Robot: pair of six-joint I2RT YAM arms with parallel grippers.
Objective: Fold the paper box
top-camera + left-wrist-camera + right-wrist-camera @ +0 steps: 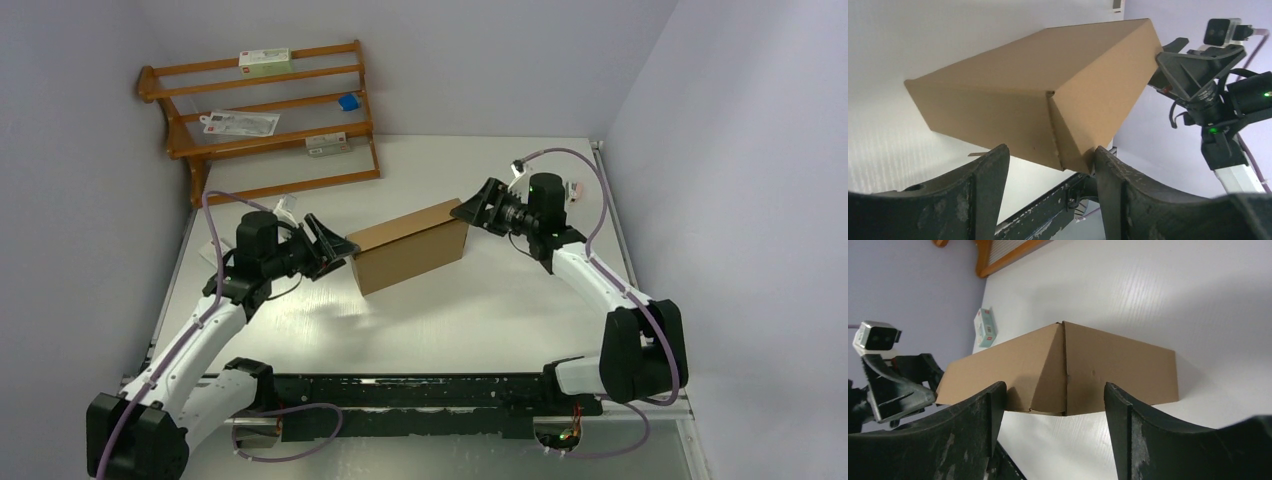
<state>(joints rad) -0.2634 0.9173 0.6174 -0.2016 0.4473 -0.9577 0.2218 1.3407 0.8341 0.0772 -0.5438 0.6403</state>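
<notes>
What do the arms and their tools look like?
The left arm and right arm have white links with black joints and bases. A purple cable loops along each. The left tool and right tool are black, two-fingered, their fingers scuffed whitish. Green lights glow near the right wrist.

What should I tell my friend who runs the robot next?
Left gripper: jaws open, around the box's left end.
Right gripper: jaws open, around its right end, a gap on one side only.
Box: held up off the table between the arms.
Done: it looks folded into a closed box.
To do: probably press the ends; whether the flaps are tucked cannot be seen.
</notes>
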